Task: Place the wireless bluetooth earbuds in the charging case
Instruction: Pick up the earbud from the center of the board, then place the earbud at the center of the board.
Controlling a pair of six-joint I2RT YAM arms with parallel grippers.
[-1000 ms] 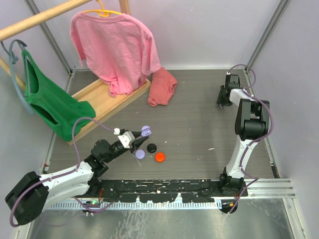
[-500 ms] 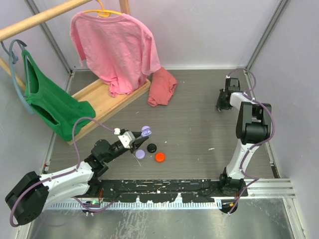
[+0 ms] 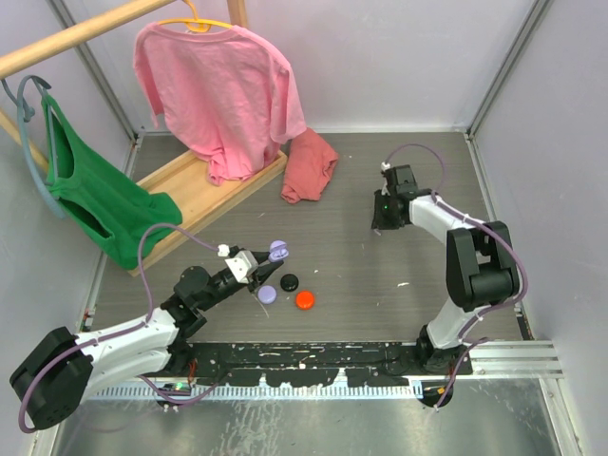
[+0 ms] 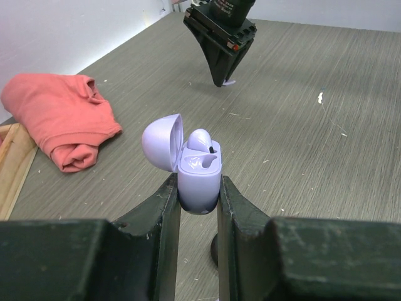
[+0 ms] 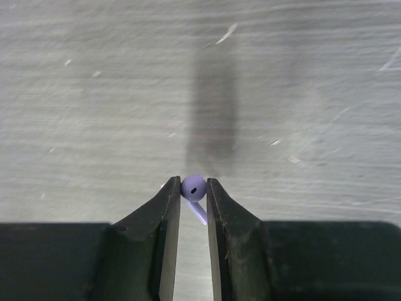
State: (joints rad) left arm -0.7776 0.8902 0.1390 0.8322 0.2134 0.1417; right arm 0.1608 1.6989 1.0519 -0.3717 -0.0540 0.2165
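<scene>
My left gripper (image 4: 198,188) is shut on a lavender charging case (image 4: 199,175), held upright with its lid (image 4: 161,142) open; one lavender earbud (image 4: 199,139) sits inside it. From above, the case (image 3: 276,250) hangs over the table left of centre. My right gripper (image 5: 193,188) is shut on a second lavender earbud (image 5: 193,187), head up between the tips, stem pointing down. In the top view the right gripper (image 3: 381,217) is over the table's back right; it also shows in the left wrist view (image 4: 220,37), pointing down.
A lavender puck (image 3: 268,294), a black puck (image 3: 289,281) and an orange-red puck (image 3: 305,300) lie near the left gripper. A crumpled red cloth (image 3: 310,168), a wooden rack base (image 3: 204,197) with a pink shirt (image 3: 218,85) and a green top (image 3: 95,195) stand at the back left.
My right arm has swung from the far right back corner leftward and toward the table's middle, earbud in its jaws. The left arm and case have not moved.
</scene>
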